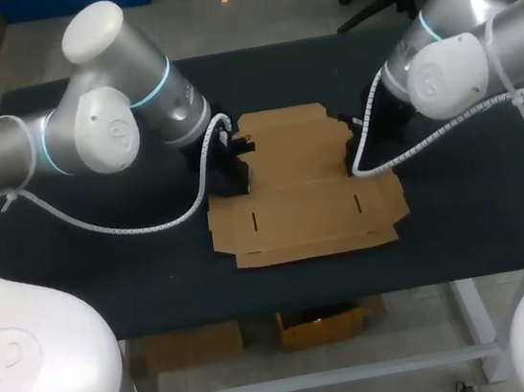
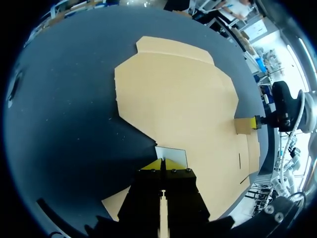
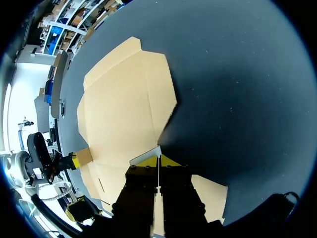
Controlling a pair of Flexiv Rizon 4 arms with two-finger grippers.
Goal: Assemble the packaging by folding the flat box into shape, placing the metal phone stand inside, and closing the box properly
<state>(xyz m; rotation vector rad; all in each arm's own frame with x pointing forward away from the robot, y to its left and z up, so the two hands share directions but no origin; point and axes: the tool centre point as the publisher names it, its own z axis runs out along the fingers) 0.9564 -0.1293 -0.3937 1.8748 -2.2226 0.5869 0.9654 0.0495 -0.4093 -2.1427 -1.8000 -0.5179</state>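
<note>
Head view: both jaws clamp shut on sides of flat brown cardboard box (image 1: 305, 190); uneven lifting could tear it

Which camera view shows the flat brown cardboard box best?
The head view: the flat brown cardboard box is seen from above, with nearly its whole outline and both slots visible. The left and right wrist views show it slanted, and its near part is covered by the left gripper or the right gripper.
</note>
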